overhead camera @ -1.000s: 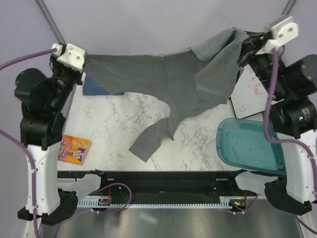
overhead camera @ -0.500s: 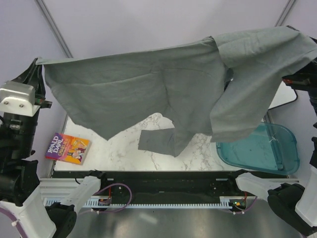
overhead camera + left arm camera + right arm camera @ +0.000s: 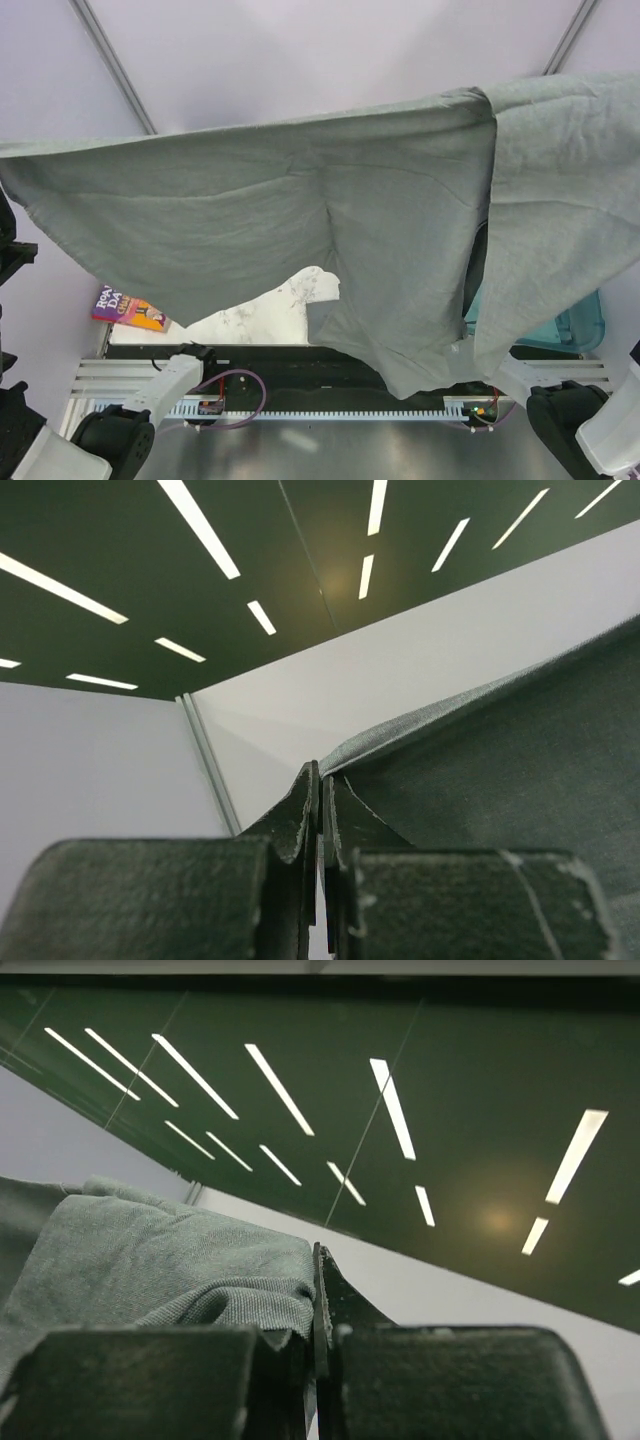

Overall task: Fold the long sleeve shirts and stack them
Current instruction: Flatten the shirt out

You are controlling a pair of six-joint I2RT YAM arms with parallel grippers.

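A: Top cam, what can't you see?
B: The grey shirt (image 3: 300, 230) blankets most of the table (image 3: 260, 312); its L and R ends run off frame on me. Half the book (image 3: 125, 306) sits under it, title cut. Of the teal tray (image 3: 585, 322) I get only a corner.
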